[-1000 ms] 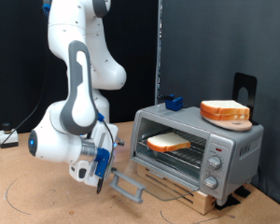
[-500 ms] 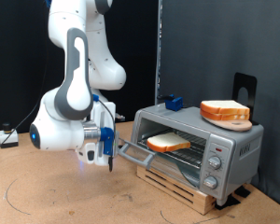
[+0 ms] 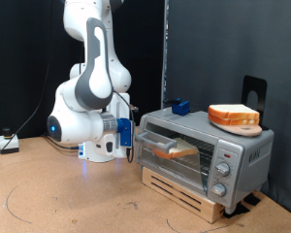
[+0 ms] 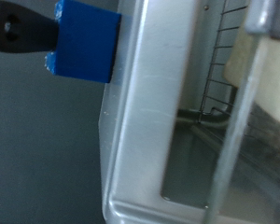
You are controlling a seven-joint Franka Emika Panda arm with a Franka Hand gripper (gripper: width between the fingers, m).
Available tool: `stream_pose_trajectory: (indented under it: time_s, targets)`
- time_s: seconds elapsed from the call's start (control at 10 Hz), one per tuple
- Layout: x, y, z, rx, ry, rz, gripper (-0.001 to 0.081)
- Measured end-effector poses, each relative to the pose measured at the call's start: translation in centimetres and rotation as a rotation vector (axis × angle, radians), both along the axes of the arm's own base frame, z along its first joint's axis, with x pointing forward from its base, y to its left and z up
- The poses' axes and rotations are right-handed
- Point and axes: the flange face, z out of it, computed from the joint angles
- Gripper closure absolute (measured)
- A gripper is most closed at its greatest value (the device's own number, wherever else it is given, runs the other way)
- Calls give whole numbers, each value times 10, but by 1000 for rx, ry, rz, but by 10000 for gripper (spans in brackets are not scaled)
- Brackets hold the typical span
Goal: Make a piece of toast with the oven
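The silver toaster oven (image 3: 244, 148) stands on the exterior view's right. Its glass door (image 3: 175, 148) is raised and almost shut. Through the glass I see the piece of toast (image 3: 171, 149) lying on the wire rack. My gripper (image 3: 128, 136) is at the door's left edge, beside the grey bar handle, and holds nothing that I can see. The wrist view shows no fingers. It shows the oven's silver edge (image 4: 149, 112), the rack (image 4: 215, 89) and a pale corner of the toast (image 4: 241, 58).
A thicker stack of slices (image 3: 233, 115) and a small blue block (image 3: 180, 107) sit on the oven's top; the block also shows in the wrist view (image 4: 84, 39). Two knobs (image 3: 221, 176) are on the oven's right. A wooden slat base (image 3: 189, 196) lies under it. Cables (image 3: 5, 144) lie at far left.
The door has swung up from lying open and flat to almost shut. My gripper rose from low near the table and moved right, up against the door.
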Motion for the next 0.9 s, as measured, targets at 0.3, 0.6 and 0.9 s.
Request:
stream_pose_trajectory:
  time_s: [0.3, 0.6, 0.9]
  targets:
    - [-12, 31, 14, -21, 1, 10, 5]
    - [-22, 48, 34, -68, 6, -28, 5]
    - [-17, 12, 35, -201, 16, -149, 5]
